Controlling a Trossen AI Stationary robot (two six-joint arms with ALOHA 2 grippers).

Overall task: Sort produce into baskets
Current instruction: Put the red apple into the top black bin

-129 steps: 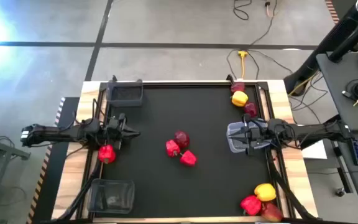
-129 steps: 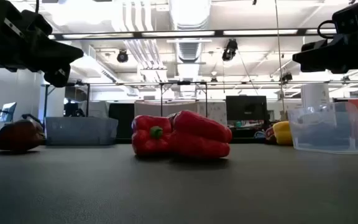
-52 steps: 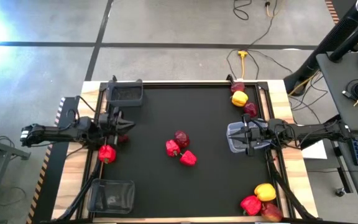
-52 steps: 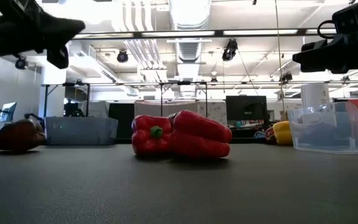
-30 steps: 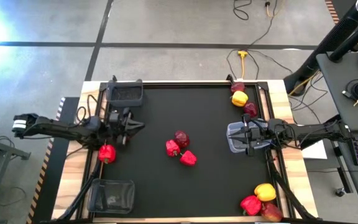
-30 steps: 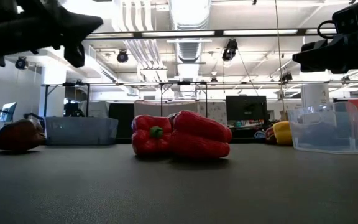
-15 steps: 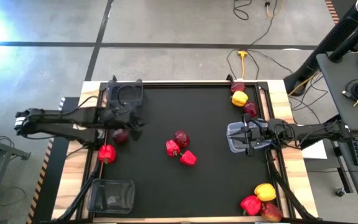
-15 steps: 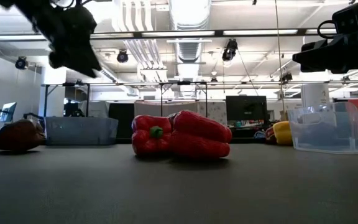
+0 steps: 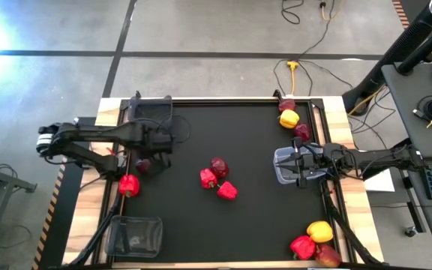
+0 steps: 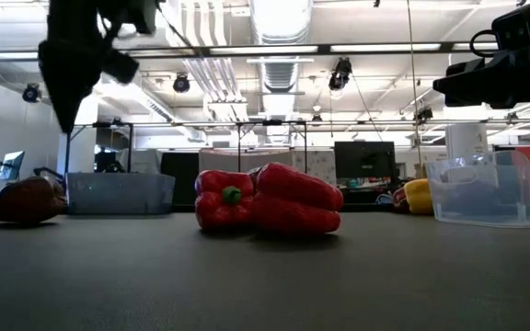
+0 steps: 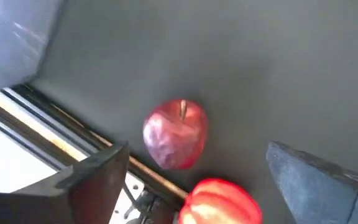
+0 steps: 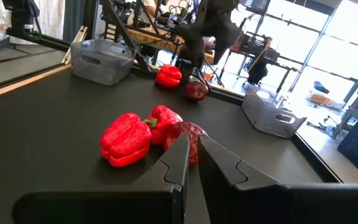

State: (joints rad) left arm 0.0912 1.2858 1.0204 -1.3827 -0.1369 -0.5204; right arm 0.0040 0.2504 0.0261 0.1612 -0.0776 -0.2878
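Though partly overhead-hidden, wrist-seen maroon apple [image 11: 175, 133]

Apple [image 11: 175, 134] clear above, red pepper [image 11: 219, 200] just beside, mat edge close

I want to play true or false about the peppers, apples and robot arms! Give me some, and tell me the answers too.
1. The left gripper hangs open above a dark red apple. True.
2. That apple is inside a tub. False: it lies on the black mat, beside a red pepper.
3. The right gripper holds a yellow pepper. False: its fingers are shut on nothing.
4. Two red peppers and a dark apple lie near the mat's middle. True.
5. The near-left tub is full of peppers. False: no produce shows inside.
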